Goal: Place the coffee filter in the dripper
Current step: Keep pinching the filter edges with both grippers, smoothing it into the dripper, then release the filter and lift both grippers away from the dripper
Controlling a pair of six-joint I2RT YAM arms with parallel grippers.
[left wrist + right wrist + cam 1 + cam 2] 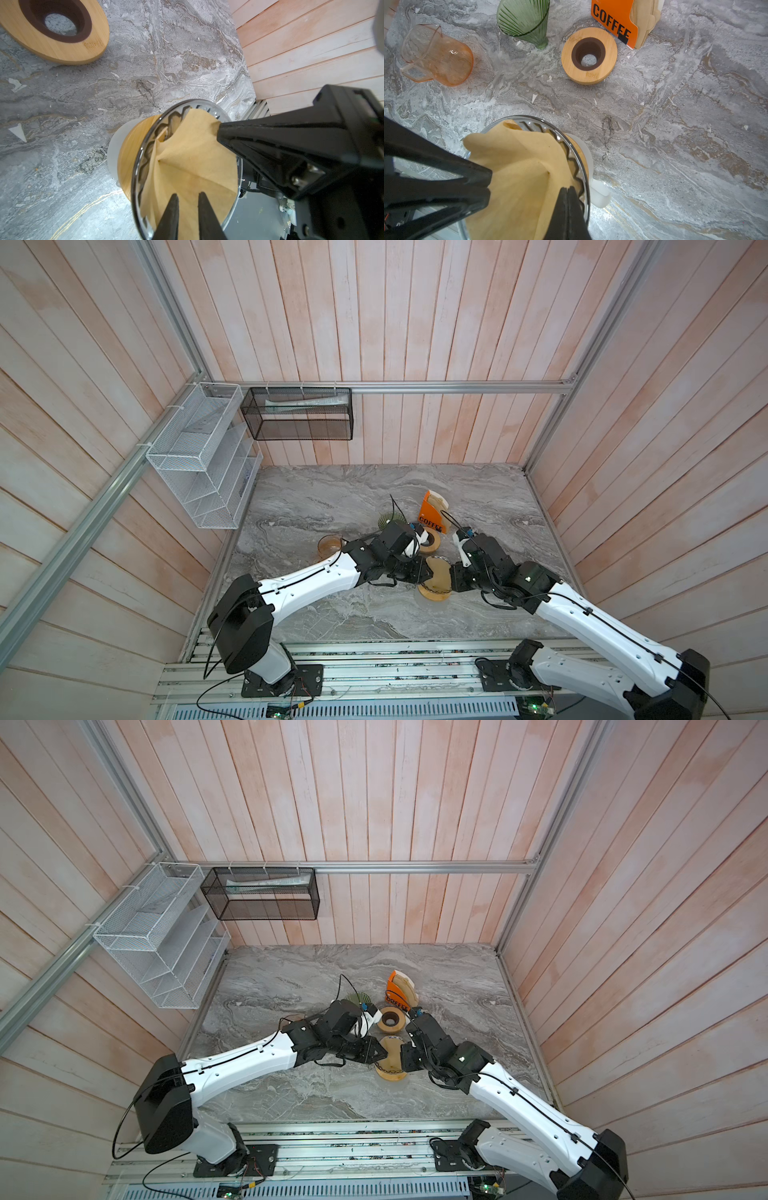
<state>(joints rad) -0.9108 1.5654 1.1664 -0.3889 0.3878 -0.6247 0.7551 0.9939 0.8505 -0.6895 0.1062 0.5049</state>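
Both top views bright and evenly lit; light diffuse, apparently from above. Only faint, soft-edged shadows cast on table [332, 497]. Wall planks [415, 323] splayed and bowed toward frame edges by wide lens; fine detail slightly softened. Wrist views sharp at centre, stretched at corners. Jaws at lower frame edges rendered near-black, surface detail lost. Glare caught on glass rim of dripper [135, 176]; bright sheen seen on table at lower left of left wrist view. Grey shape [380, 25] at upper right out of focus.
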